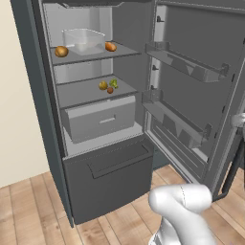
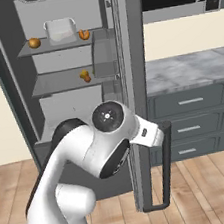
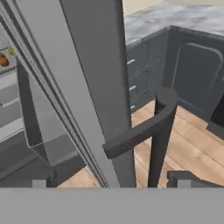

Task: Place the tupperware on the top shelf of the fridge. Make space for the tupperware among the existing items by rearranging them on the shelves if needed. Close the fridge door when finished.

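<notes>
- Left base view: the tub sits on the top shelf of the fridge, upright, toward the back, with an orange-brown item to its left and another to its right, each just beside it and apart from it.
- The lower shelf carries a yellow item, a green one and a red one, clustered close together. A grey drawer sits below.
- Judgement: placement looks complete; the step in hand is closing the door, which stands wide open with its rack ledges facing the cavity.
- Hand view: the fingers stand spread wide and empty, one tip on either side of the door's edge, with the bar handle just ahead and untouched.
- Right base view: the hand is just beside the upper end of the handle, on the outer face of the door.
- To do it well: press on the outer face near the handle side, far from the hinge, and sweep along the door's arc. Keep the wrist clear of the handle's bracket.
- Risk, as a judgement: a push along the panel's thin edge could slip off. The arm must also stay out of the closing gap.
- A grey marble tabletop with drawers lies behind the door, well apart from the sweep.
</notes>
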